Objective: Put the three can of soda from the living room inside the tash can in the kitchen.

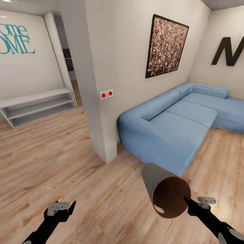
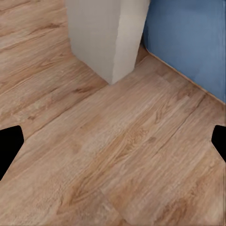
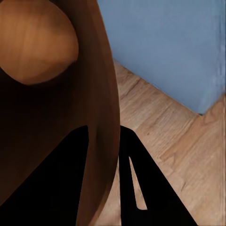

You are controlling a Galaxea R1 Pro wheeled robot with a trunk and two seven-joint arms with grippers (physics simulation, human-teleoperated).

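The trash can (image 1: 168, 195), silver-grey with a copper-brown inside, hangs tilted above the wood floor with its mouth facing me. My right gripper (image 1: 188, 203) is shut on its rim, one finger inside and one outside the wall. In the right wrist view the bin (image 3: 47, 94) looks empty down to its bottom, and the right gripper (image 3: 106, 169) pinches the wall. My left gripper (image 1: 69, 207) hangs open and empty over bare floor, also seen as the left gripper (image 2: 113, 143). The soda cans are out of view.
A long blue corner sofa (image 1: 176, 122) stands just ahead on the right, its end close to the bin. A white wall corner (image 1: 98, 101) juts out ahead at centre. A low white shelf (image 1: 37, 106) stands far left beside a doorway (image 1: 69, 67). Wood floor (image 1: 67, 162) spreads left.
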